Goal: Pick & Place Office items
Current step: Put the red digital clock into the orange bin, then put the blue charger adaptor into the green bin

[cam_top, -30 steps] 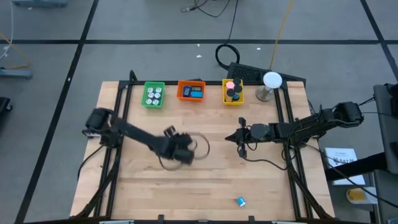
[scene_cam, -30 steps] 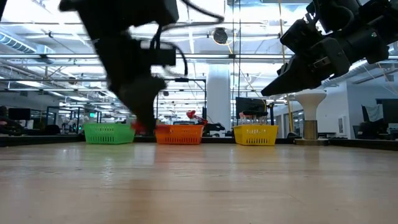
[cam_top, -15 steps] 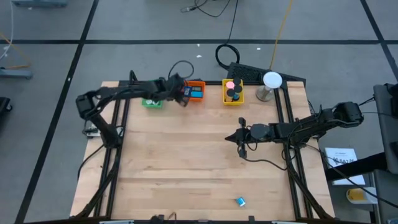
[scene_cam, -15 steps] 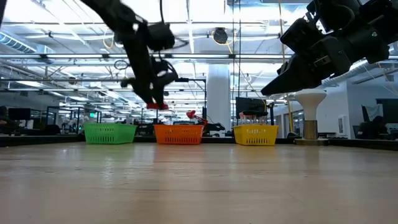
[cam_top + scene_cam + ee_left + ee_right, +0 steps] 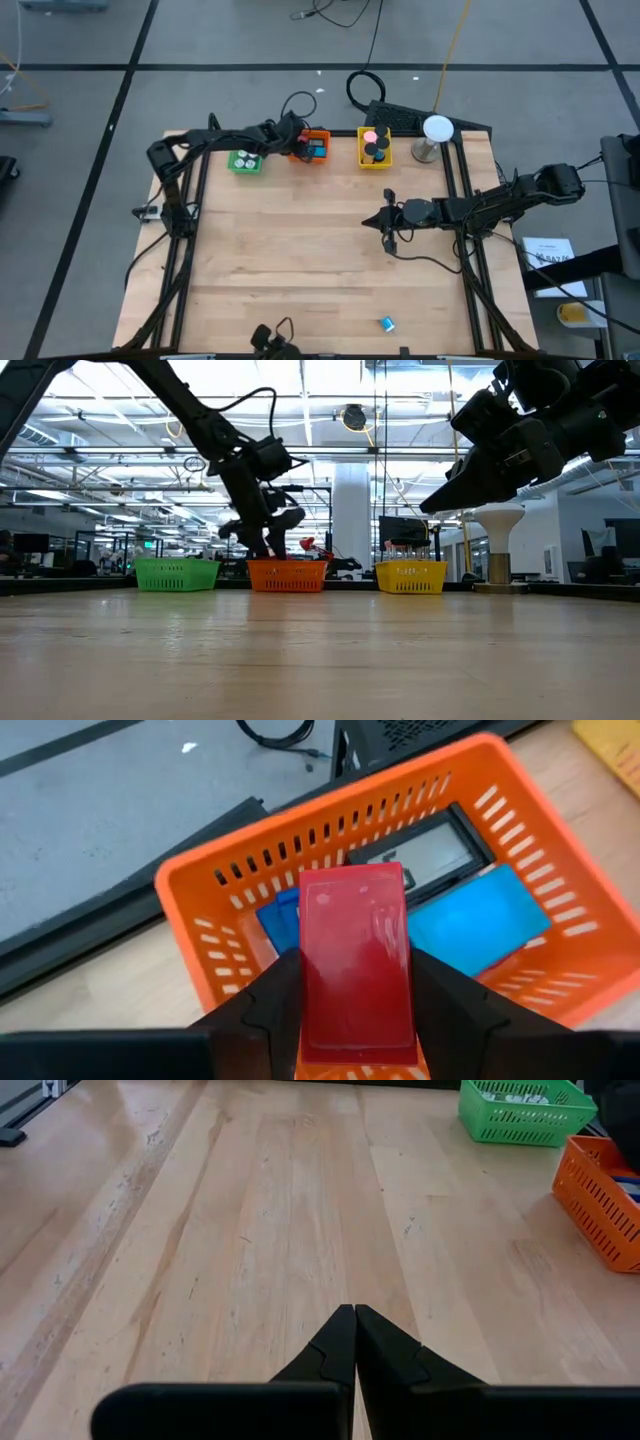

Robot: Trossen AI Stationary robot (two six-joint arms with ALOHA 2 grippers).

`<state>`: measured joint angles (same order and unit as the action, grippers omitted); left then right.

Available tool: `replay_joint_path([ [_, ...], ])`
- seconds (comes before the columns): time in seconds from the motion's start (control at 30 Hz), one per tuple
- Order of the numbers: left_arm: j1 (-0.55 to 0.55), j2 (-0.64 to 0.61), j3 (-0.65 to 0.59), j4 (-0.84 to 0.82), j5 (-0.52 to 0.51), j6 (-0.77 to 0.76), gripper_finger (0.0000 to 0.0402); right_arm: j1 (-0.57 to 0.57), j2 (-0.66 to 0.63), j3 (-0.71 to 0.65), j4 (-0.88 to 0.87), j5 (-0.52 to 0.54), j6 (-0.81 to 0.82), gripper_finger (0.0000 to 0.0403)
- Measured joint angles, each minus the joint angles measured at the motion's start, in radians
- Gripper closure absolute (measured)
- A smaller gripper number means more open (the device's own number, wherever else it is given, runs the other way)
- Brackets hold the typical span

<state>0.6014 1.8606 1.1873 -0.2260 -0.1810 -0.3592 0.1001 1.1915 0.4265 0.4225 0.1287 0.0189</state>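
A flat red block (image 5: pixel 355 955) hangs into the orange tray (image 5: pixel 330 800), with my left gripper (image 5: pixel 296 146) shut on it at the table's far edge. Inside the orange tray (image 5: pixel 309 146) lie blue pieces (image 5: pixel 470 925) and a black-framed piece (image 5: pixel 420 845). One small blue item (image 5: pixel 386 323) rests on the wood near the front edge. My right gripper (image 5: pixel 367 222) is shut on nothing and hangs above the table right of the middle, its fingertips (image 5: pixel 354 1315) pressed together. My left gripper pinches the red block's two long sides (image 5: pixel 310 1010) between its two fingers (image 5: pixel 272 1005), at the end nearest the wrist. The fingers slant down toward the far edge and lie along the block. The block sticks out past the fingertips, its far end lowered into the orange tray.
A green tray (image 5: pixel 244 161) with white pieces sits left of the orange one, partly under my left arm. A yellow tray (image 5: pixel 375 150) and a white ball on a stand (image 5: pixel 436 130) stand to the right. Bare wood (image 5: pixel 300 260) fills the middle.
My left gripper has swung from the table's middle to the far edge with the red block, rolling its wrist on the way, then lowered the block's end into the orange tray. The block has stayed in its fingers.
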Motion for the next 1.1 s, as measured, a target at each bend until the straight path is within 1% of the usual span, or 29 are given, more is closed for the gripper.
replay_joint_path([
  [0.07,0.0,0.005,0.0,0.008,0.002,0.0,0.0249,0.0,0.0,0.0,0.0,0.0,0.002,0.0402],
  [0.1,0.0,0.005,0.0,0.011,0.001,0.0,0.024,0.0,0.0,0.0,0.0,0.0,0.002,0.0402],
  [0.23,0.0,0.003,0.0,0.012,-0.001,0.011,0.0166,0.0,0.0,0.0,0.0,0.0,0.002,0.0402],
  [0.3,0.0,0.003,0.0,0.012,-0.001,0.023,0.0137,0.0,0.0,0.0,0.0,0.0,0.003,0.0402],
  [0.37,0.0,-0.01,0.0,-0.005,-0.002,0.046,0.0124,0.0,0.0,0.0,0.0,0.0,0.005,0.0402],
  [0.43,-0.008,-0.036,0.0,-0.027,-0.014,0.079,0.0127,0.0,0.0,0.0,-0.005,0.0,0.022,0.0402],
  [0.53,-0.046,-0.103,-0.022,-0.039,-0.062,0.127,0.0163,0.0,-0.002,0.0,-0.044,0.0,0.063,0.0402],
  [0.63,-0.118,-0.18,-0.099,0.024,-0.061,0.178,0.0224,0.006,-0.009,0.0,-0.111,0.02,0.12,0.0401],
  [0.77,-0.245,-0.288,-0.277,0.246,0.001,0.268,0.031,0.057,-0.02,0.014,-0.246,0.11,0.212,0.0401],
  [0.9,-0.389,-0.35,-0.463,0.49,0.052,0.303,0.0383,0.164,-0.022,0.079,-0.447,0.192,0.376,0.0401],
  [0.97,-0.455,-0.359,-0.534,0.614,0.05,0.309,0.0395,0.236,-0.023,0.128,-0.555,0.236,0.486,0.0401],
  [1.03,-0.51,-0.357,-0.59,0.73,0.051,0.319,0.0387,0.31,-0.02,0.185,-0.67,0.269,0.611,0.0401],
  [1.1,-0.553,-0.356,-0.623,0.791,0.05,0.338,0.0376,0.386,-0.003,0.249,-0.773,0.307,0.743,0.0401],
])
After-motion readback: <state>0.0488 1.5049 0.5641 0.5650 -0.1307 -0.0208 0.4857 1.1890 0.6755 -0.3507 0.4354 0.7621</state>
